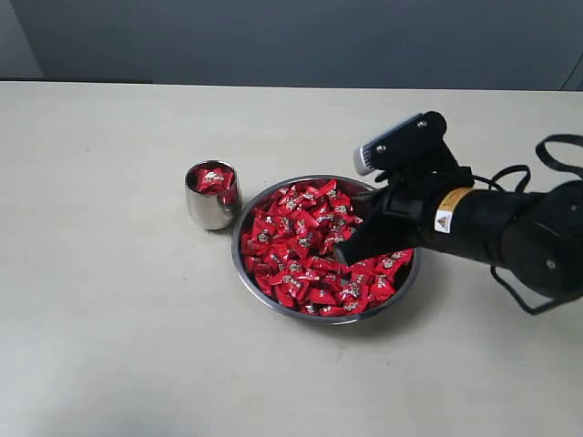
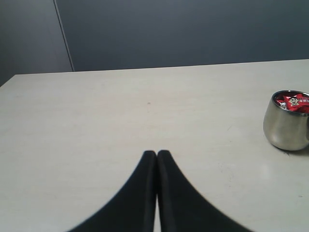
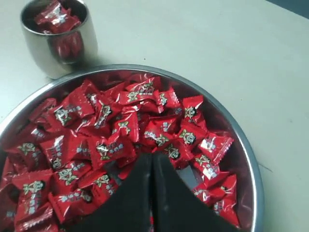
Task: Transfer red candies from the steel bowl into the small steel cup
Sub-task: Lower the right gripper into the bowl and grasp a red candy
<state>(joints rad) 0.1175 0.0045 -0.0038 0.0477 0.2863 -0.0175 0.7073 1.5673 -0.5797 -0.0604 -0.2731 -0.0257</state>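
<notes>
The steel bowl holds a heap of red candies. My right gripper reaches over the bowl from the right. Its jaws are pressed together, tips above the candies; I see nothing held between them. In the right wrist view the right gripper stands near the middle of the bowl. The small steel cup stands just left of the bowl with a few red candies inside. My left gripper is shut and empty over bare table, with the cup off to its side.
The pale table spreads around bowl and cup. A dark wall runs behind its far edge. Black cables loop by the right arm.
</notes>
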